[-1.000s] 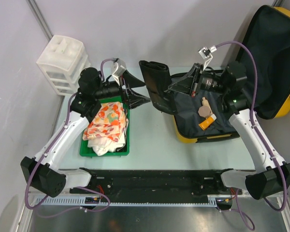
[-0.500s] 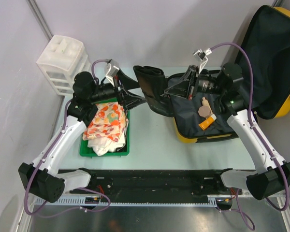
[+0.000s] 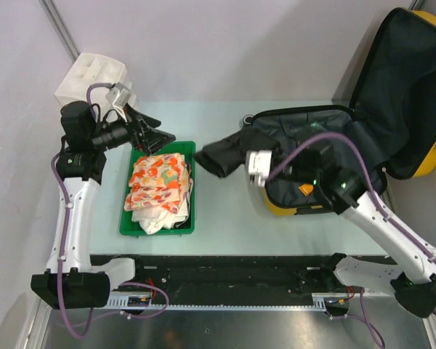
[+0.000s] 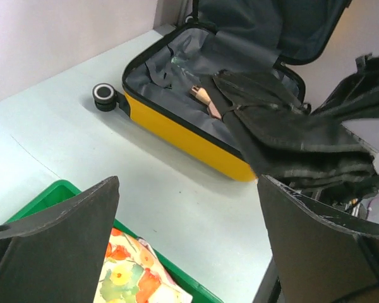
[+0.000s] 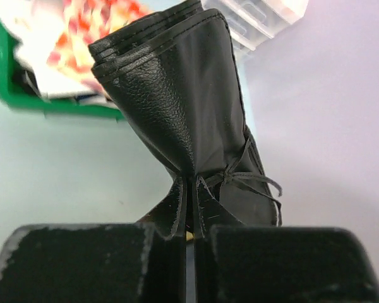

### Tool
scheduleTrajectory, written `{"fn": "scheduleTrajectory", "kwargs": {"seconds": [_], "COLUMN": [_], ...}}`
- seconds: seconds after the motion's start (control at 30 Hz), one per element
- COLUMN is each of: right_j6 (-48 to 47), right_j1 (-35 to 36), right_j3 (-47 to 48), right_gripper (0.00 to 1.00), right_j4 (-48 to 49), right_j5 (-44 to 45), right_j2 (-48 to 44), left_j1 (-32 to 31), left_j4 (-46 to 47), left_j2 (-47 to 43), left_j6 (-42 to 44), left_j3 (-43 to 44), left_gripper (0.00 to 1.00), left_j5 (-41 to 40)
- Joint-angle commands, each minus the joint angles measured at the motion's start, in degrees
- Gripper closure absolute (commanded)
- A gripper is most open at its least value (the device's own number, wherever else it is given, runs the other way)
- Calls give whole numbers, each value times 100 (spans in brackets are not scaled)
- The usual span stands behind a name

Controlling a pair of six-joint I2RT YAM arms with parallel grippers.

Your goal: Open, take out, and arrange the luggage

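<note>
**Garment released by the left arm**

The black garment (image 3: 221,154) is now held only by the right fingers (image 5: 82,265), which are clamped on its edge. It is held beside the open luggage (image 3: 403,80) at the surface's right. The left fingers (image 4: 57,252), spread apart, are drawn back to the green tray's (image 3: 128,225) far edge.

Luggage (image 4: 183,134): bright yellow shell, black lining, black wheel (image 4: 104,95) with pale hub ring. Folded item (image 5: 177,95) pinched in right gripper (image 5: 189,228): black, grained. Beyond the pincer tips: tray (image 3: 158,232), green; cloth (image 3: 158,182), white with orange-red floral print; drawer unit (image 3: 94,73), white.
</note>
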Motion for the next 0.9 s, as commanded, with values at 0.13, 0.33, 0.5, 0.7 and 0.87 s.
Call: {"fn": "scheduleTrajectory", "kwargs": {"seconds": [0.13,0.33,0.5,0.7,0.87], "right_j6": [-4152,-4586,-4648,-4639,-4578], "right_j1": [727,1087,1465,1677,1747], "right_j3": [-1839,-2279,-2367,-2402,-2429], "right_gripper": [100,100,100,100,100], "right_j4": [1868,2194,2433,2521,2538], "right_j5": [780,656,885,1078,1184], "right_j2": [-1178,-1364,-1382,-1329,-1198], "left_j1": [-585,-1622,-2019,-2212,-2230], "left_j4": [-1181,-1207,-1216,-1199,-1146], "left_j2": [268,436,593,761,655], "left_j6": [468,132,-192,-378,-413], "left_j3": [353,152,-138,-244,-376], "left_gripper": [6,8,7,12,84], "left_j5": [-167,-614,-889,-626,-300]}}
